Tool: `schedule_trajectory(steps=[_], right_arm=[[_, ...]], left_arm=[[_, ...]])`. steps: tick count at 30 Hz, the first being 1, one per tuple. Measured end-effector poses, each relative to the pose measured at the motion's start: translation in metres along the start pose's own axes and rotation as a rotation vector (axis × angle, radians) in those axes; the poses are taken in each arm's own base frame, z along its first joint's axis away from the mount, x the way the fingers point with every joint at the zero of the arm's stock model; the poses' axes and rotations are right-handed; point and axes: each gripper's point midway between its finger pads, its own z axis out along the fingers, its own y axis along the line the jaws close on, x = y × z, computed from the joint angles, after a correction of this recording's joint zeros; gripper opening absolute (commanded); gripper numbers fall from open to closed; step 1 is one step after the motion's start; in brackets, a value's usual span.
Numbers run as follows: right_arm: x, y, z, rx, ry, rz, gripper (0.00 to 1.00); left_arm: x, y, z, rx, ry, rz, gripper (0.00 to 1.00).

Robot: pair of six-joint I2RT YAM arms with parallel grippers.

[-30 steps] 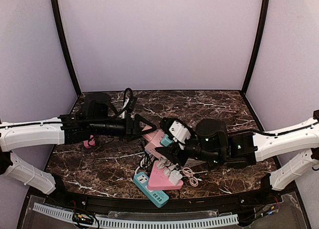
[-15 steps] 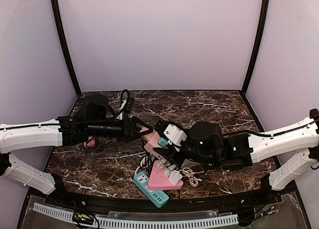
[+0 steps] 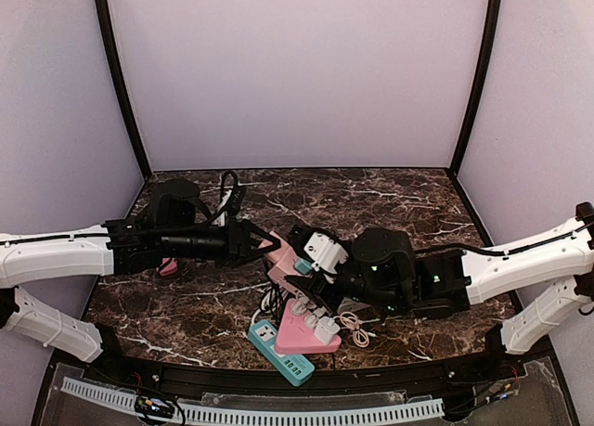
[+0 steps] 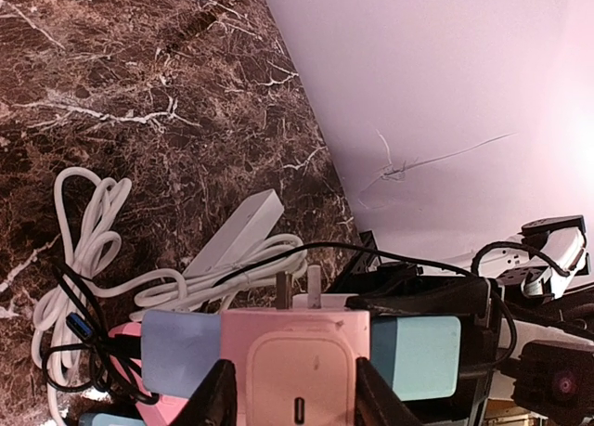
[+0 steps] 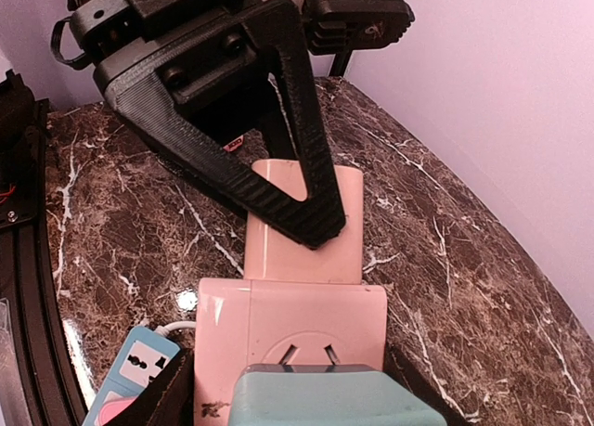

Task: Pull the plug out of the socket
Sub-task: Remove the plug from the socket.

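A pink plug point(image 5: 302, 226) sits flush against a pink socket cube point(image 5: 292, 338); a teal plug point(image 5: 334, 398) is in the cube's near face. In the top view the pink plug point(image 3: 281, 252) and the cube point(image 3: 297, 269) meet at the table's centre between both arms. My left gripper point(image 3: 269, 243) is shut on the pink plug point(image 4: 295, 370), with one finger point(image 4: 218, 400) on each side and two metal prongs point(image 4: 297, 291) showing beyond it. My right gripper point(image 3: 313, 277) is shut on the cube, its fingers point(image 5: 153, 398) flanking it.
A pink triangular power strip point(image 3: 306, 333) with white plugs and a teal power strip point(image 3: 278, 350) lie near the front edge. A white cable point(image 4: 93, 222) and a white strip point(image 4: 237, 231) lie behind.
The left gripper's fingers have closed in onto the pink plug. The right arm has shifted a little to the left with the cube.
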Motion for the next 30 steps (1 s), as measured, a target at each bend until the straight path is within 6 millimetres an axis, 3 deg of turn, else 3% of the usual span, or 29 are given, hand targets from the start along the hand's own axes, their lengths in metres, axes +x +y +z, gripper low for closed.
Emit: schedule_trajectory(steps=[13, 30], right_arm=[[0.0035, -0.0006, 0.006, 0.02, 0.004, -0.019, 0.0], [-0.0041, 0.0018, 0.0033, -0.002, -0.023, -0.016, 0.0]], left_arm=[[-0.0029, -0.0011, -0.0007, 0.004, -0.012, -0.005, 0.01], [-0.0034, -0.0094, -0.006, -0.001, 0.028, 0.049, 0.01]])
